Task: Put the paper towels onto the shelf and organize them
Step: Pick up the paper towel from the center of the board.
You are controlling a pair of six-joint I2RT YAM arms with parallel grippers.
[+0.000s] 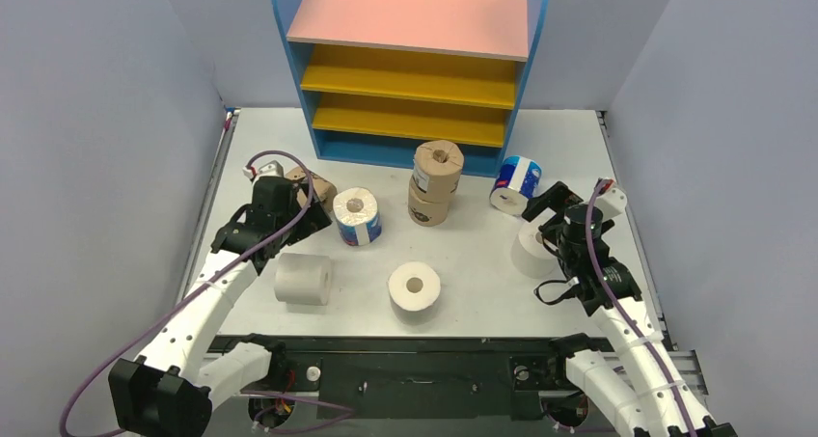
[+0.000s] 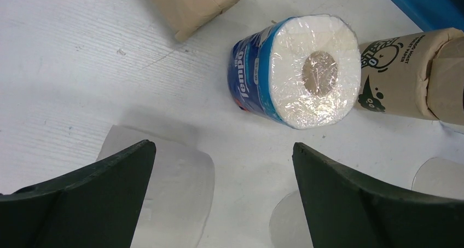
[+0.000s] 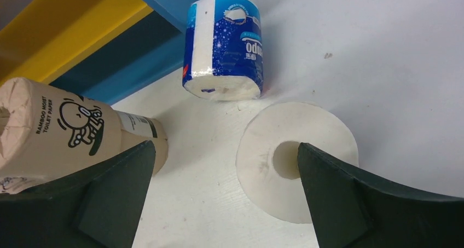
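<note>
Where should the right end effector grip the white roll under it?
Its curved side wall, from straight above: the white roll stands on end, core up, below the open right end effector. Fingers left and right; the Tempo roll lies close behind.

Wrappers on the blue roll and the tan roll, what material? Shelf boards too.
The blue-and-white roll looks wrapped in thin glossy plastic film: there is glare and fine wrinkling over its end. The tan roll looks wrapped in matte paper, creased and folded, with no shine. The shelf has smooth, evenly coloured boards, probably painted or laminated wood or fibreboard; which one cannot be told.
</note>
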